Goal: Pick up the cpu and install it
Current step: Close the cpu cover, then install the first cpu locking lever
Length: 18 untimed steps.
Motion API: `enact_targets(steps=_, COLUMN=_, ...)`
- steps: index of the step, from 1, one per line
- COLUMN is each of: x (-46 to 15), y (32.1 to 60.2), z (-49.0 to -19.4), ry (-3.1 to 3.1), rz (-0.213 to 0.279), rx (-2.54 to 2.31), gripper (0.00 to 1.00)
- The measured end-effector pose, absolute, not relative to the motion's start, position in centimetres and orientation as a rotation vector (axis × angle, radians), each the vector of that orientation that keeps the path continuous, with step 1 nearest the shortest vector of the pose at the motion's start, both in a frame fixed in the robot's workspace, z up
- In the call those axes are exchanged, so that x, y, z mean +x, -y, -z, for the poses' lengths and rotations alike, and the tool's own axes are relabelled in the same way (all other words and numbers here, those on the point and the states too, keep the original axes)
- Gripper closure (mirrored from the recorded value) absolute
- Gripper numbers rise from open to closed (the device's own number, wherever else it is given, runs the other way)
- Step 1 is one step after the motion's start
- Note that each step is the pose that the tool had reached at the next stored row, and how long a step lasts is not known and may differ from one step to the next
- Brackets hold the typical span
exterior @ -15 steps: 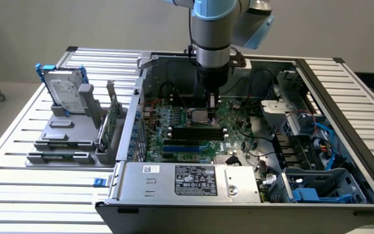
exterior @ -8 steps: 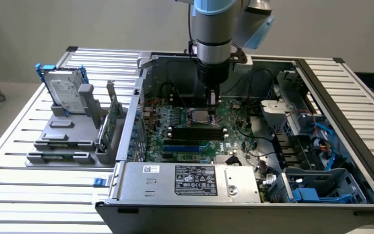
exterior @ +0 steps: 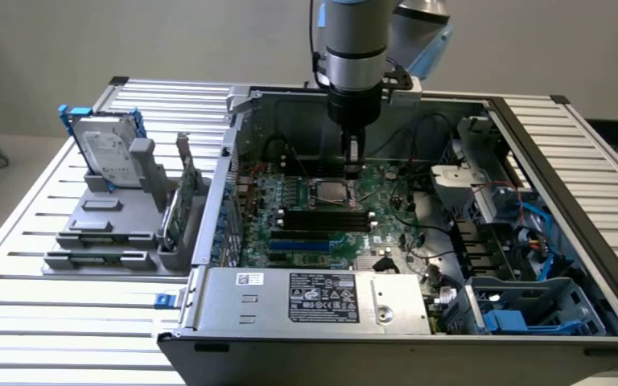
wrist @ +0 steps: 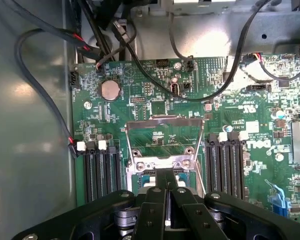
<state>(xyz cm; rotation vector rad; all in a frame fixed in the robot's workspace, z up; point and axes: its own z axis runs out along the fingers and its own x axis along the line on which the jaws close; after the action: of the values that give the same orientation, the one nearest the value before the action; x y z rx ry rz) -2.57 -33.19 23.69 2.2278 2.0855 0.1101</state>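
My gripper point(exterior: 353, 165) hangs straight down inside the open computer case, fingers shut, with nothing visible between them. It is just above the far edge of the metal-framed socket point(exterior: 312, 193) on the green motherboard. A pale silvery square that looks like the cpu point(exterior: 331, 191) lies flat inside that frame. In the wrist view the shut gripper point(wrist: 167, 181) covers most of the socket, and the socket's metal load plate point(wrist: 162, 161) is swung open beyond it.
Memory slots point(exterior: 325, 219) lie beside the socket. Black cables point(wrist: 35, 75) loop over the board's far side. A power supply point(exterior: 309, 299) fills the case's front. Outside, at the exterior view's left, a blue-framed hard drive point(exterior: 105, 149) stands upright in a grey fixture point(exterior: 100, 233).
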Motion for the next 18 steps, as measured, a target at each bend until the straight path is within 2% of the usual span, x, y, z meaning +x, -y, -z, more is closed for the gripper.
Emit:
enact_targets(steps=11, x=-1.9, y=33.3, z=-24.5, ry=-2.089, rz=-0.124, rx=2.232, gripper=0.89)
enact_targets(steps=18, x=-0.1, y=33.4, z=-26.2, ry=-2.098, rz=-0.151, rx=2.245, gripper=0.89)
